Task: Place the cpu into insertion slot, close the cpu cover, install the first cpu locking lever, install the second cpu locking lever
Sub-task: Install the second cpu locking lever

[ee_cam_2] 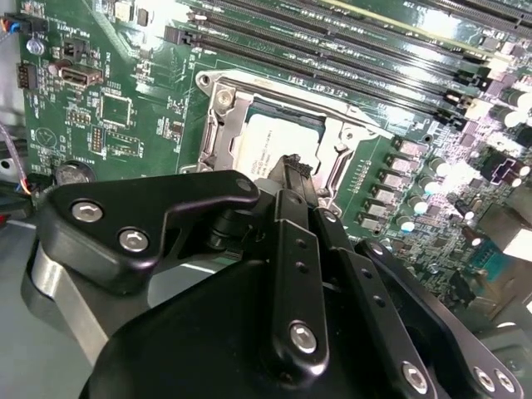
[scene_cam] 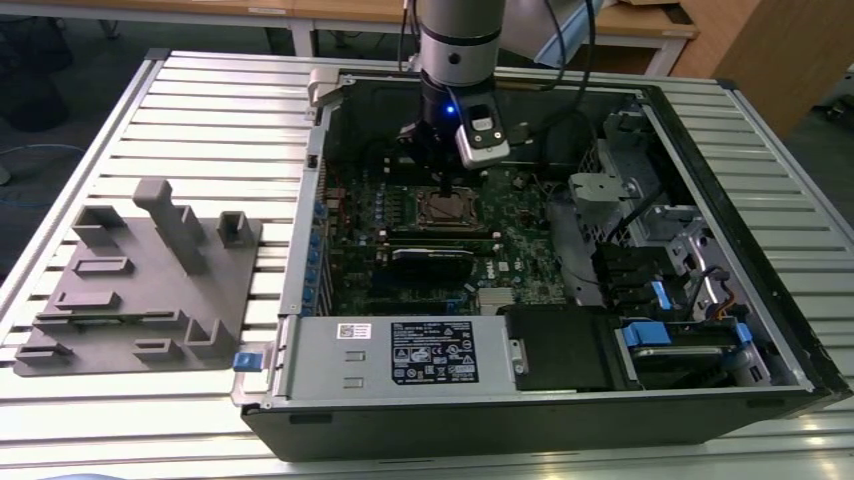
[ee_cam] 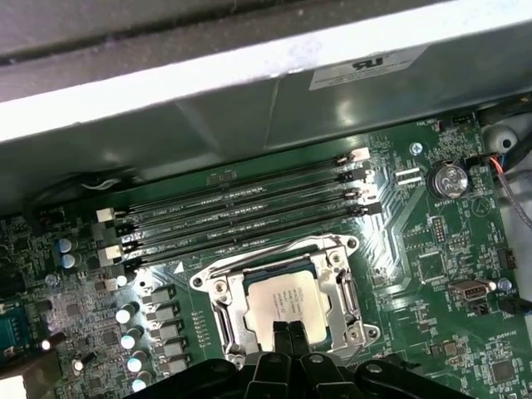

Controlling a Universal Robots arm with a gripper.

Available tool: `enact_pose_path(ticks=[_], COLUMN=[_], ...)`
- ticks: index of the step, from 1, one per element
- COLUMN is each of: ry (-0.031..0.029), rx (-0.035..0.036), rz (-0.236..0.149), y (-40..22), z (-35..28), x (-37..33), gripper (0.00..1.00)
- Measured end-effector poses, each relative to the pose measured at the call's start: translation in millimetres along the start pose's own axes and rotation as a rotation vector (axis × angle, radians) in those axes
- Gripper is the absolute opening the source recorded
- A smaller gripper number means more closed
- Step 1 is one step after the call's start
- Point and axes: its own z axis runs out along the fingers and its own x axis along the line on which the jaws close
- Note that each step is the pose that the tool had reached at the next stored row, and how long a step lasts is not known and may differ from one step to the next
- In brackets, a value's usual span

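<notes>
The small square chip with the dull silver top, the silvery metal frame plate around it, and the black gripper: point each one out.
cpu (ee_cam: pixel 283 301): first wrist view, on its bare metal top.
cpu cover (ee_cam: pixel 342 287): first wrist view, on one side bar of the frame.
gripper (ee_cam_2: pixel 295 170): second wrist view, at its fingertips over the chip.

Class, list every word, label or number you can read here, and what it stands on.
None can be read.
Black label on the power supply box: too small.
White sticker beside it: too small.
White label on the case wall: blurred.
Print on the chip: too faint.
</notes>
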Motion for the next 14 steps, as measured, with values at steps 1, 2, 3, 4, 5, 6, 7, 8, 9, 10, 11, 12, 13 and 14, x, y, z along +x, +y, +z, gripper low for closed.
enact_pose_path(ticks=[1, 2, 3, 4, 5, 6, 7, 8, 9, 10, 11, 12, 13, 14], ry=[0.0001, 0.0002, 0.0003, 0.0003, 0.0003, 0.0003, 0.0003, 0.0003, 0.0003, 0.0003, 0.0004, 0.0003, 0.0003, 0.0003], rx=[-0.0005, -0.0009, -0.0009, -0.0009, -0.0009, -0.0009, -0.0009, -0.0009, -0.0010, -0.0008, -0.0008, -0.0009, -0.0010, -0.0009], rz=[-0.010, -0.016, -0.017, -0.017, -0.017, -0.017, -0.017, -0.017, -0.017, -0.017, -0.017, -0.017, -0.017, -0.017], y=[0.0, 0.0, 0.0, 0.0, 0.0, 0.0, 0.0, 0.0, 0.0, -0.1, -0.1, 0.0, 0.0, 0.0], z=[0.0, 0.0, 0.0, 0.0, 0.0, 0.0, 0.0, 0.0, 0.0, -0.5, -1.3, -2.1, -2.9, -4.2], x=[0.0, 0.0, 0.0, 0.0, 0.0, 0.0, 0.0, 0.0, 0.0, 0.0, 0.0, -0.1, -0.2, -0.2], gripper=[0.11, 0.11, 0.11, 0.11, 0.11, 0.11, 0.11, 0.11, 0.11, 0.11, 0.11, 0.11, 0.11, 0.11])
